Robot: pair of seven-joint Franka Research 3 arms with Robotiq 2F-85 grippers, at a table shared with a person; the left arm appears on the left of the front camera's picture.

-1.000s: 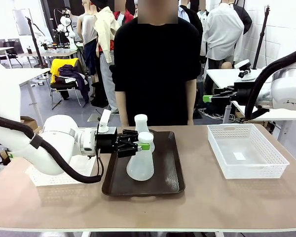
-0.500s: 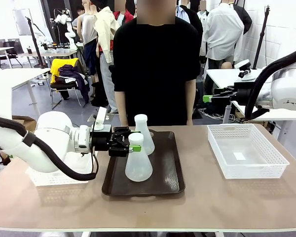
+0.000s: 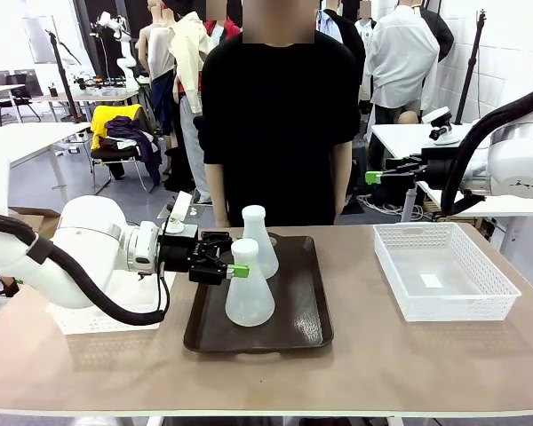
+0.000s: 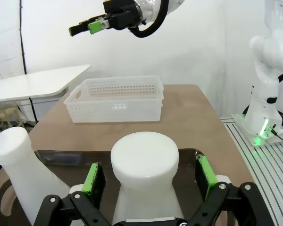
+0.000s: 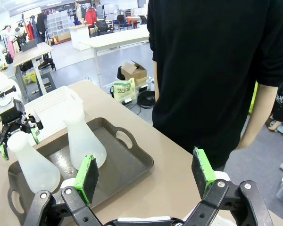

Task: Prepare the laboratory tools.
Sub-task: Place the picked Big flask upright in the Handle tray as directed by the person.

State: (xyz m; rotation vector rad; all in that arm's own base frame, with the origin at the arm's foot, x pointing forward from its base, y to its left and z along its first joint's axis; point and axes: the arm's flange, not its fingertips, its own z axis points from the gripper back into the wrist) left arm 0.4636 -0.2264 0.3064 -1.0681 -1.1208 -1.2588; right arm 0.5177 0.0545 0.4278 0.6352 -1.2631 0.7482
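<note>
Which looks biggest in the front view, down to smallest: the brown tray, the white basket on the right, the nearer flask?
1. Brown tray and white basket on the right: alike in spread, so unranked.
2. Nearer flask: clearly smallest.

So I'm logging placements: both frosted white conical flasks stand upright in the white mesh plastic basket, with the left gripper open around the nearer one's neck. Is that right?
Not quite. Both frosted white conical flasks, nearer and farther, stand upright on the dark brown rectangular tray, as the front view shows; the white mesh plastic basket sits apart. The left gripper is indeed open around the nearer one's neck.
</note>
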